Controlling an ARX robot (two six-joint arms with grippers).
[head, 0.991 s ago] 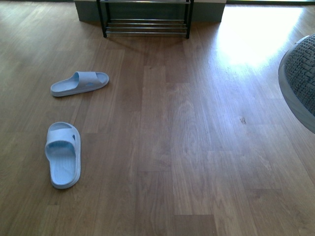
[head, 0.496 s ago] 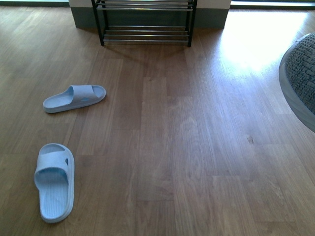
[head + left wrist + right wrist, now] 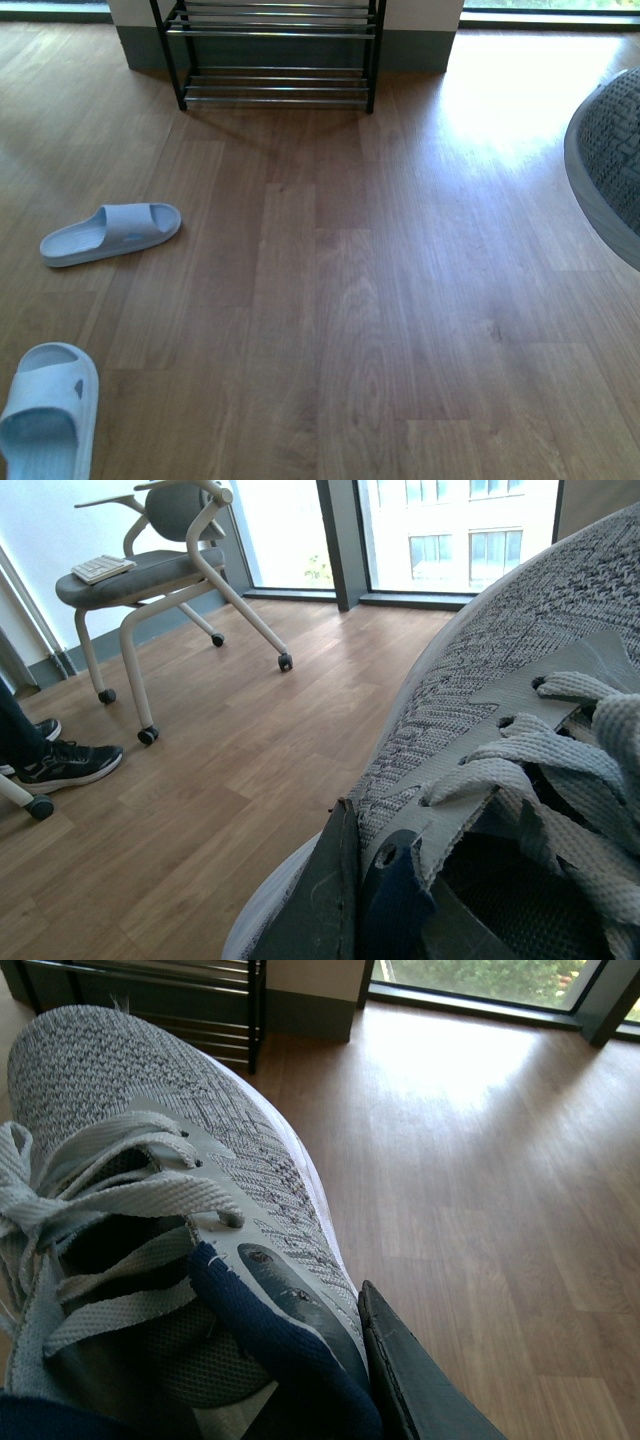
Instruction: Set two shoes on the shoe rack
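**Two sneakers held up, rack across the floor**

A grey sneaker (image 3: 612, 165) hangs at the right edge of the room, off the floor, with its knit upper and thick pale sole turned toward me. The right gripper (image 3: 350, 1365) grips it at the collar. One dark finger (image 3: 410, 1385) is pressed against the outside of the navy lining, and the inner finger is hidden inside the shoe. From the wrist the toe points toward the shoe rack (image 3: 275, 60), well apart from it.

A second sneaker (image 3: 500, 710) of the same grey knit is clamped in the left gripper (image 3: 362, 905), again at the collar. A dark finger lies against its side and the loose laces spill over the tongue. This shoe is also in the air, above the boards.

The shoe rack stands at the far end, a little left of centre, against the base of the wall. It has a thin black frame with shiny bars running across. Two pale blue slides lie on the wooden floor (image 3: 380, 300) at the left. The far slide (image 3: 110, 233) lies crosswise, well short of the rack. The near slide (image 3: 45, 415) is at the near left corner and partly cut off by the edge of the view.

A bright patch of sunlight (image 3: 510, 85) falls on the boards to the right of the rack. Off to the left arm's side is a grey wheeled chair (image 3: 170, 570) with a keyboard (image 3: 103, 568) on its seat. A seated person's black shoe (image 3: 65, 763) rests near it, and tall windows (image 3: 440, 530) stand behind.
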